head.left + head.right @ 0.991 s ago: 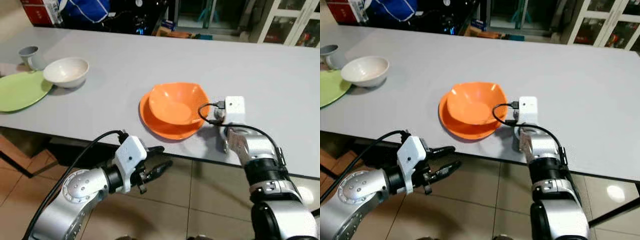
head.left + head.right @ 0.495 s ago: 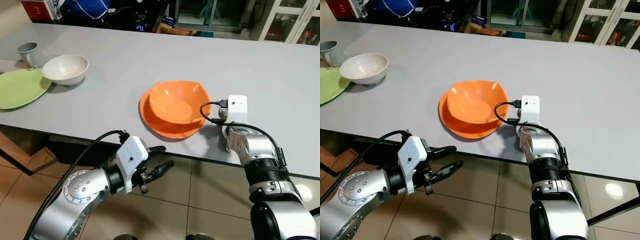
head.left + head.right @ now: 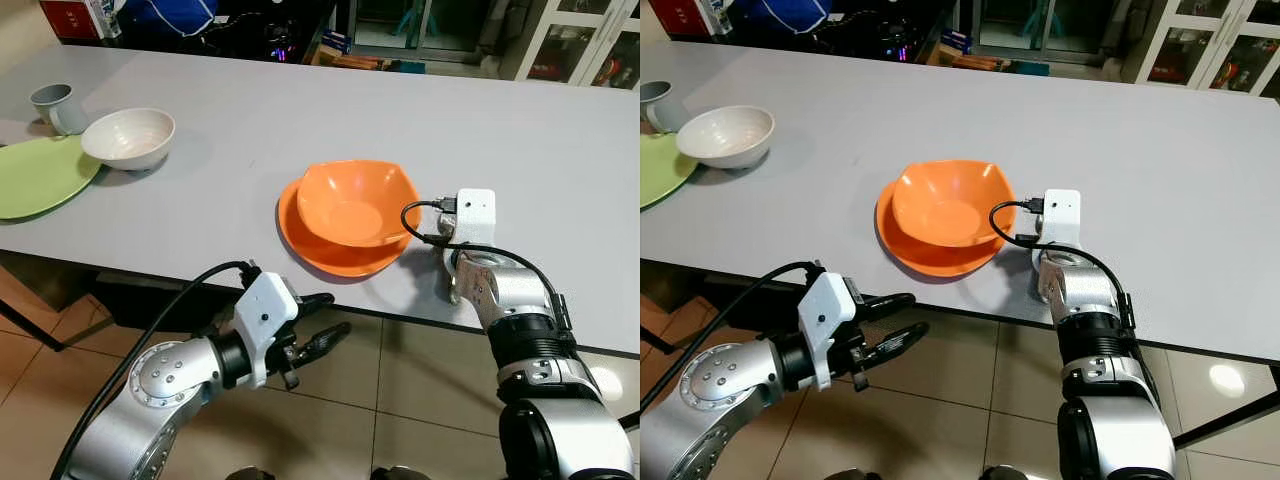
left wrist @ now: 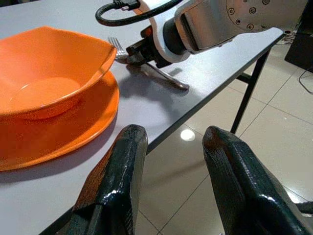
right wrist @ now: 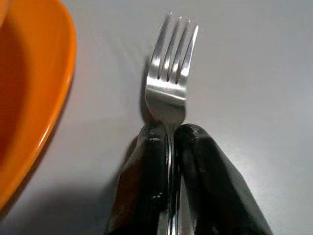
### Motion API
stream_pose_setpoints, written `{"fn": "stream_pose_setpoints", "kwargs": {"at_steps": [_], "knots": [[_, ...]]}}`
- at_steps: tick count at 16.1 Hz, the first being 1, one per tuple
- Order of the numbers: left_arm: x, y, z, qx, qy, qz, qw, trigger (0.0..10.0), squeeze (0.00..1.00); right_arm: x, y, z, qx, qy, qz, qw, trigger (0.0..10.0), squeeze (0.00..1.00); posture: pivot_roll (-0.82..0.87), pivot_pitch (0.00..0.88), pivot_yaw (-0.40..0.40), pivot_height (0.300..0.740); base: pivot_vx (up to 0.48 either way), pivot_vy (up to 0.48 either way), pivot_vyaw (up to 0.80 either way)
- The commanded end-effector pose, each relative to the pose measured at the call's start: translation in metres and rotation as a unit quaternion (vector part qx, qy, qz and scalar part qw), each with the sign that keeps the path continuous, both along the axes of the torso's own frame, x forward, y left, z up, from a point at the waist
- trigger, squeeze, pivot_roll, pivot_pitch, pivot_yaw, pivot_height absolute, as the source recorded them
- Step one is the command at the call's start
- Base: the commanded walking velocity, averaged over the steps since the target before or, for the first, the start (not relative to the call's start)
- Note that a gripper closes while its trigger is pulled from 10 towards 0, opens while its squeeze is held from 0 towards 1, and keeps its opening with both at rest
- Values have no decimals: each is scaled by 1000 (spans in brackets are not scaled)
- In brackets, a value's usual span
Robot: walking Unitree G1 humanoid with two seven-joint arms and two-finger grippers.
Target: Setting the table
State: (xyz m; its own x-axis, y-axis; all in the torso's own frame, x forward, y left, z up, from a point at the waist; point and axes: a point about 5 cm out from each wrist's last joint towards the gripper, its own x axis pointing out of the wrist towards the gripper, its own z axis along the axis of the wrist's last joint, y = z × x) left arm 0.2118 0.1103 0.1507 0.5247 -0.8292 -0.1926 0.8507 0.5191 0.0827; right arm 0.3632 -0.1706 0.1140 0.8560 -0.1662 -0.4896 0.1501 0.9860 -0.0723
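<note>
An orange bowl (image 3: pixel 350 200) sits in an orange plate (image 3: pixel 310 248) near the front edge of the grey table (image 3: pixel 250 110). Just right of the plate a silver fork (image 5: pixel 171 73) lies flat on the tabletop, tines pointing away from me. My right gripper (image 5: pixel 168 131) is shut on the fork's handle, low against the table; in the eye views its fingers are hidden under the white wrist camera (image 3: pixel 472 213). My left gripper (image 3: pixel 335 312) stands open in front of and below the table edge, holding nothing.
At the far left of the table stand a white bowl (image 3: pixel 127 137), a green plate (image 3: pixel 40 175) and a grey cup (image 3: pixel 52 105). Tiled floor (image 3: pixel 400 400) lies below the table's front edge. Dark furniture and glass doors stand behind the table.
The whole picture has shifted slightly, so the camera moved. Both grippers, the fork and the orange dishes keep their places relative to one another.
</note>
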Motion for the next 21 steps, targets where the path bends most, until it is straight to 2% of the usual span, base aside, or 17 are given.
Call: {"fn": "stream_pose_setpoints", "kwargs": {"at_steps": [1,6,9,14,15,19,20,21], "knots": [[-3,-3,3,0,-2,-8,1000,10000,0,1,2,-1,18,9,-1,1000,10000,1000,3,102,14,740,0,0,0],[-3,-3,2,0,0,-8,1000,10000,0,0,5,-2,38,14,-4,999,10000,1000,0,102,12,740,0,0,0],[-3,-2,3,-1,0,-7,1000,10000,0,3,8,9,58,-1,1,998,10000,1000,0,98,9,740,0,0,0],[1,-4,4,-5,-2,-7,1000,10000,0,-1,-2,26,49,-11,4,999,10000,1000,-7,86,6,740,0,0,0],[3,-5,4,-8,-4,-8,1000,10000,0,-4,-5,32,44,-10,7,999,10000,0,-10,78,5,740,0,0,0],[7,-8,6,-19,-14,3,1000,10000,0,-18,-21,40,14,7,7,1000,10000,0,-23,54,3,740,0,0,0],[12,-10,9,-35,-23,23,999,10000,0,-24,-28,43,3,7,6,1000,10000,0,-26,50,0,740,0,0,0],[18,-10,10,-32,-36,47,998,10000,0,-29,-34,46,-7,5,1,1000,10000,0,-28,46,-1,740,0,0,0]]}}
